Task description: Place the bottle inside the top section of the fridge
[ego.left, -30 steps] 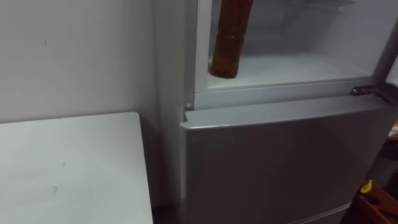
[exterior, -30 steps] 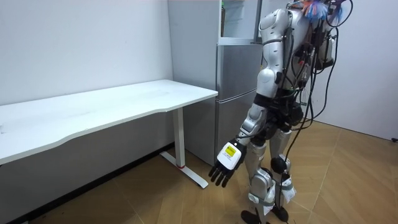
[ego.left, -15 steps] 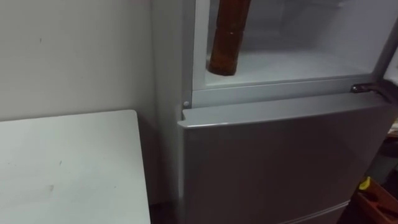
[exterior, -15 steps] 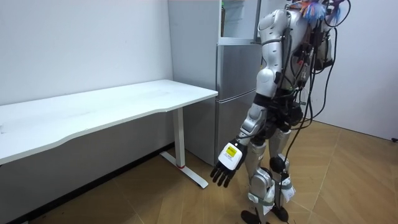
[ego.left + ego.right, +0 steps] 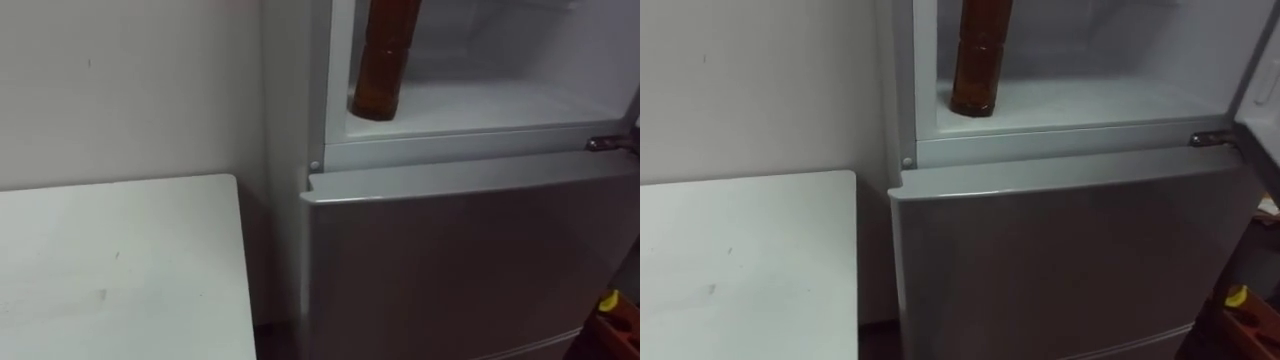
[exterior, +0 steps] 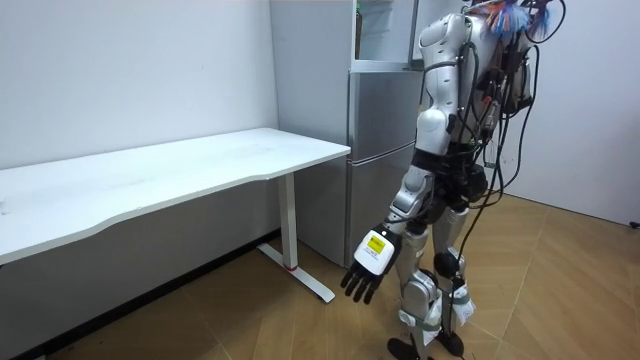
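Note:
A brown bottle (image 5: 385,60) stands upright on the white floor of the fridge's open upper compartment (image 5: 490,105), near its left wall; its top is cut off by the picture's edge. No hand touches it. In the room view I stand close before the grey fridge (image 6: 380,150), and my left hand (image 6: 368,270) hangs low beside my leg with its fingers relaxed and open, holding nothing.
The lower fridge door (image 5: 460,260) is closed, with a metal hinge (image 5: 610,143) at its upper right. A white table (image 5: 110,270) stands against the wall to the fridge's left. A small yellow and orange thing (image 5: 612,300) lies low at the right.
The eye view has shifted slightly sideways, which is the camera's own move. The bottle stays in place in the compartment, and my left hand hangs much as before.

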